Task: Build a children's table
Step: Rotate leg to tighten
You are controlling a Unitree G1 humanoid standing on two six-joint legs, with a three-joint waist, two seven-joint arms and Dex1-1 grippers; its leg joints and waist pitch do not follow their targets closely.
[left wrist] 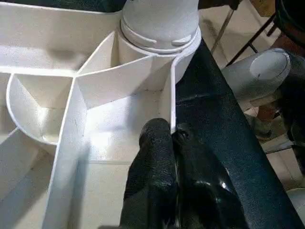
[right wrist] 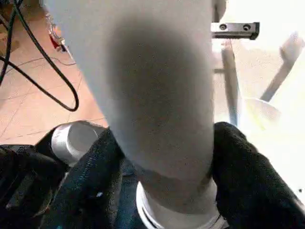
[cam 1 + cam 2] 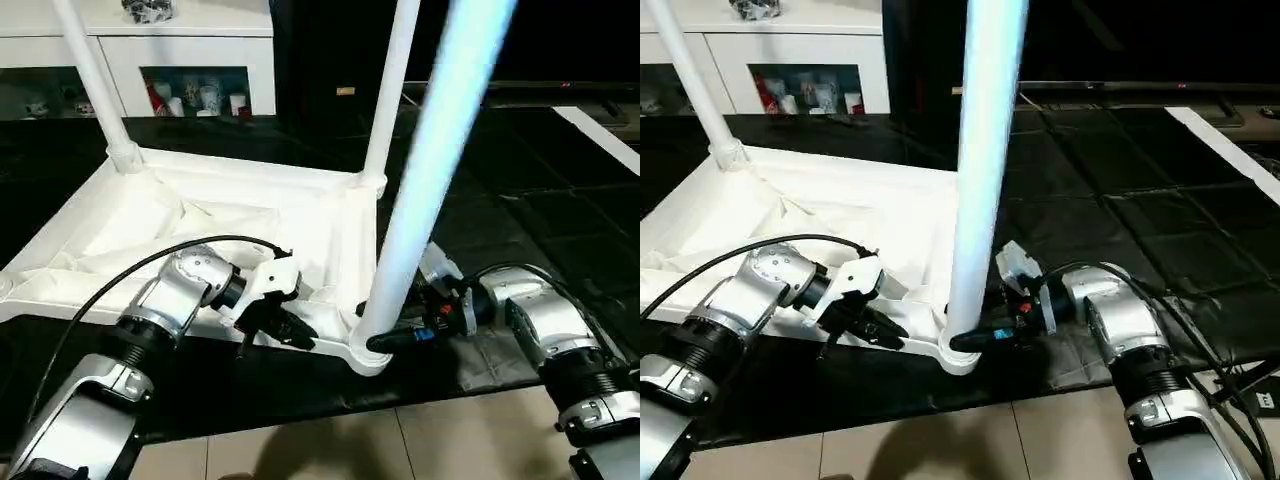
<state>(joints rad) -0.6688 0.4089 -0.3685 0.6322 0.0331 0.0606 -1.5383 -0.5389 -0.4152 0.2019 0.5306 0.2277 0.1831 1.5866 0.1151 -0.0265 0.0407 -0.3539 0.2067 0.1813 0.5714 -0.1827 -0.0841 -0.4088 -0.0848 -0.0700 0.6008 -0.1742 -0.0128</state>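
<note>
The white children's table top (image 3: pixel 230 235) lies upside down on a black mat (image 3: pixel 1120 180) on a table, ribbed underside facing up. At the top's near edge, the left pincer (image 3: pixel 290 325) is clamped shut on the thin rim, its two black fingers (image 1: pixel 157 191) pressed together over the plastic wall just beside the near right corner socket (image 3: pixel 365 352). This grip likely steadies the top so it cannot slide or twist.

At that same corner, the right pincer (image 3: pixel 975 340) wraps its black fingers (image 2: pixel 238 171) around the base of a tall white leg (image 3: pixel 985 150) standing upright in the socket, probably to seat or turn it home.

Further back, two more legs (image 3: pixel 395 90) already stand upright in the far corner sockets, one at each far corner.

Beyond the mat sits a white glass-door cabinet (image 3: pixel 190 60) holding small items. No brand names, labels or readable writing can be made out anywhere.
</note>
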